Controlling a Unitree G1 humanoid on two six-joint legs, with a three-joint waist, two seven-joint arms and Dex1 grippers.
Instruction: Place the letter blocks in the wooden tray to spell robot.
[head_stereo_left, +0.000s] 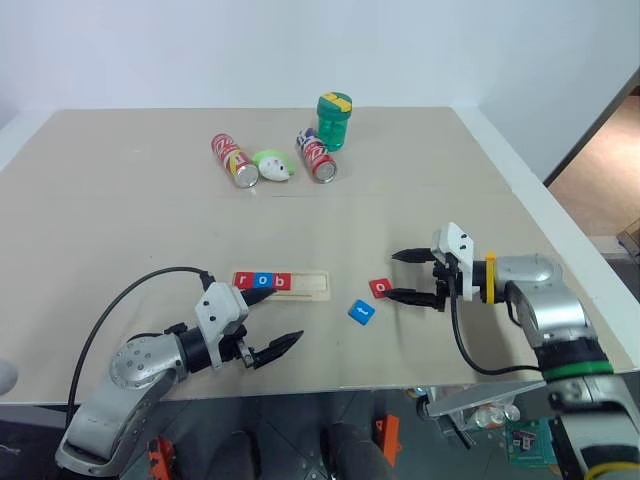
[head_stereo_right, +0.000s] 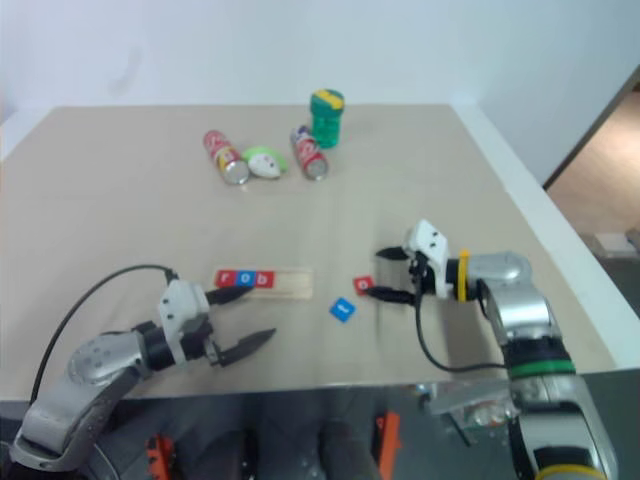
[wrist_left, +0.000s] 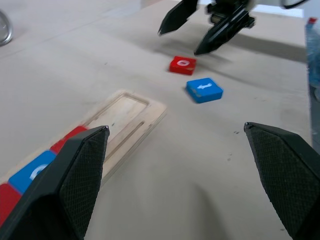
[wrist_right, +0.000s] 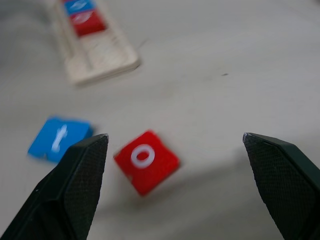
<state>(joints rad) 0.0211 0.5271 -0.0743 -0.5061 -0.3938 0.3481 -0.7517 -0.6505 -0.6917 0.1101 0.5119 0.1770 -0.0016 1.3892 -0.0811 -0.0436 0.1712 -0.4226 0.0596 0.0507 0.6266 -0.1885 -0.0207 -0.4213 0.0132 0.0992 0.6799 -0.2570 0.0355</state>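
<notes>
- Long pale wooden tray (head_stereo_left: 281, 285) lies on the beige surface (head_stereo_left: 120, 230); three letter blocks sit in its left part: red "r" (head_stereo_left: 244, 281), blue "o" (head_stereo_left: 263, 282), red "b" (head_stereo_left: 282, 282). The right part of the groove is bare.
- Small flat red square "o" block (head_stereo_left: 380, 288) and blue "t" block (head_stereo_left: 361, 312) lie loose on the surface, right of the tray, near each other but apart.
- Right claw (head_stereo_left: 408, 276) stands wide, nothing held, fingers on either side of the red "o" block, which sits skewed to them.
- Left claw (head_stereo_left: 268, 342) is wide and empty, just in front of the tray.
- Step in hand, as I judge it: pick up the red "o". Best to square the fingers to two opposite edges, come low, close gently, then set it flat beside the "b".
- Risk: a corner pinch could flip the tile.
</notes>
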